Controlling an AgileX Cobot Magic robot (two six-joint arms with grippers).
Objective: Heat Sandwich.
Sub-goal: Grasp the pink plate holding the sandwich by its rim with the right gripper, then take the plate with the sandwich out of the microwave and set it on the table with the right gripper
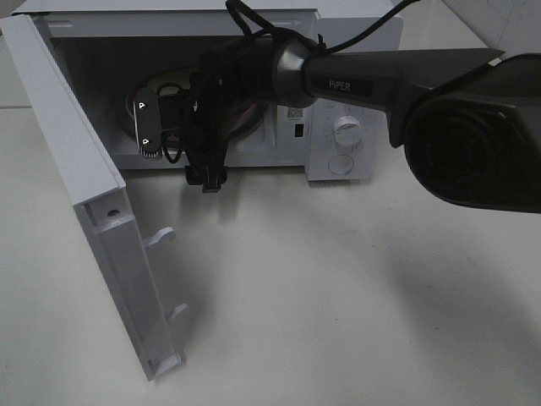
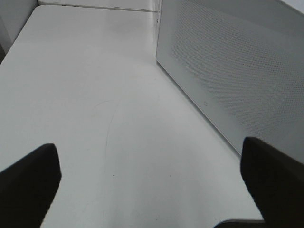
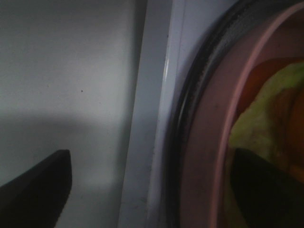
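Your right gripper (image 3: 152,185), spread wide, seems to straddle the plate (image 3: 202,156) rim, sandwich (image 3: 266,123) just inside the microwave (image 1: 338,110).

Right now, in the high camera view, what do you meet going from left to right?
Open microwave door → right gripper at the cavity mouth → microwave dials → dark right arm housing.

My worktop (image 1: 338,304) is a plain white surface. On it, at the far side, stands a white microwave (image 1: 347,148) with its door (image 1: 93,211) swung open toward the near left. A faint curved scratch, I think, marks the surface beside that door (image 2: 110,128).
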